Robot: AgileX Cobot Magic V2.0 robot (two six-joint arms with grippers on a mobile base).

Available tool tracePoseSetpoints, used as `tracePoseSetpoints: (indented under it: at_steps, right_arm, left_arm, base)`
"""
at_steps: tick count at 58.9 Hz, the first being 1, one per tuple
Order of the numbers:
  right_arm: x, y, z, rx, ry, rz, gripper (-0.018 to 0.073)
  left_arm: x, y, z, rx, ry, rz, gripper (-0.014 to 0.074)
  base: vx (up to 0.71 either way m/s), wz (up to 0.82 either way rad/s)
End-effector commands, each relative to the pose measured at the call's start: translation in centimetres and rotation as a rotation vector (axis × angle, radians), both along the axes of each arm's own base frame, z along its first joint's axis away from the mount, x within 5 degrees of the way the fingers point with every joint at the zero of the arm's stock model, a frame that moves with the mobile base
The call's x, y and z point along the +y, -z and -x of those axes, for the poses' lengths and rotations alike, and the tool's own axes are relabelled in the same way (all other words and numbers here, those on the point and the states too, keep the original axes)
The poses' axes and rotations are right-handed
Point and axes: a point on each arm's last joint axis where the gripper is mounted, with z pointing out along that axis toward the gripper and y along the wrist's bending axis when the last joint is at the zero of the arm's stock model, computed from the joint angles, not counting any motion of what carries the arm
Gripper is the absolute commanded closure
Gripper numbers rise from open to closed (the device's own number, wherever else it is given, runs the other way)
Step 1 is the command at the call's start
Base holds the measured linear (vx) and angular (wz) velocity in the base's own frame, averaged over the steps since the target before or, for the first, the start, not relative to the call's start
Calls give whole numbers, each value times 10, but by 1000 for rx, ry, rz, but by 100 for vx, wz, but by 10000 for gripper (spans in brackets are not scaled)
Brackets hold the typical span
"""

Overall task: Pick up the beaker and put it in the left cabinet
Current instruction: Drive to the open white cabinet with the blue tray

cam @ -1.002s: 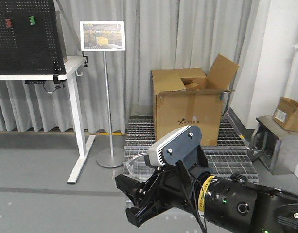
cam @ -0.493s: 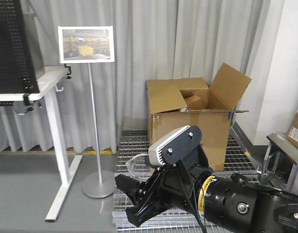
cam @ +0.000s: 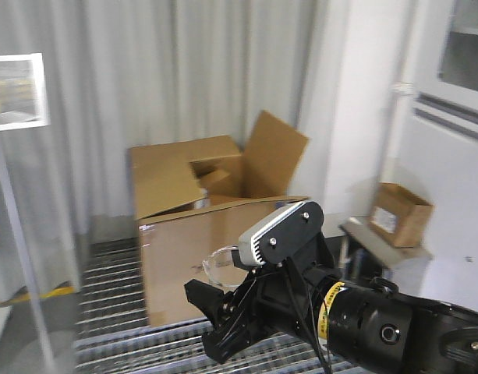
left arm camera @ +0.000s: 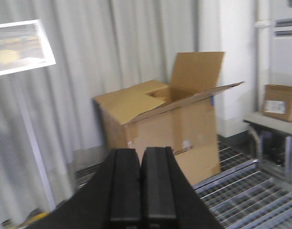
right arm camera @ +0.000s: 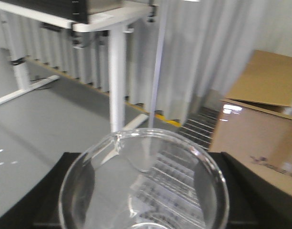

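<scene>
The beaker (right arm camera: 146, 186) is clear glass with a pour spout at the upper left of its rim, and it fills the lower half of the right wrist view. My right gripper (right arm camera: 143, 202) is shut on the beaker, one black finger on each side. In the front view the beaker's rim (cam: 217, 263) pokes out to the left of the right arm, above the right gripper (cam: 215, 319). My left gripper (left arm camera: 141, 151) is shut with nothing in it, its black fingers pressed together in the air. The left cabinet is out of view.
An open cardboard box (cam: 200, 234) stands on metal floor grating (cam: 114, 312) ahead. A small box (cam: 398, 214) rests on a grey stand at the right, beside a pale unit with a glazed panel (cam: 457, 117). A sign stand (cam: 16, 89) is at the left; a white table leg (right arm camera: 117, 81) is in the right wrist view.
The whole view has swung to the right: the pegboard table left the frame, and the sign stand and cardboard box slid left. The pale unit appeared at right. The beaker stays gripped.
</scene>
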Motion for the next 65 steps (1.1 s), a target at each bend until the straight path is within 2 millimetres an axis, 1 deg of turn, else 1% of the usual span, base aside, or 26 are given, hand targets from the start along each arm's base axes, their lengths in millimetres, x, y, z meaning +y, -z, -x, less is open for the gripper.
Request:
tracePoseSetpoints:
  at_steps: [1,29,65]
  right_arm:
    - [-1,-27,5,-72,-30,-88,380]
    - [-1,-27,5,-72,-30,-88,380]
    - [-1,-27,5,-72,-30,-88,380]
  left_arm:
    - [0,-2,1,-76,4,15,595]
    - [0,-2,1,-76,4,15,595]
    - [0,-2,1,-76,4,15,595]
  base:
    - [36,-68]
    - [31,-73]
    - [22,-80]
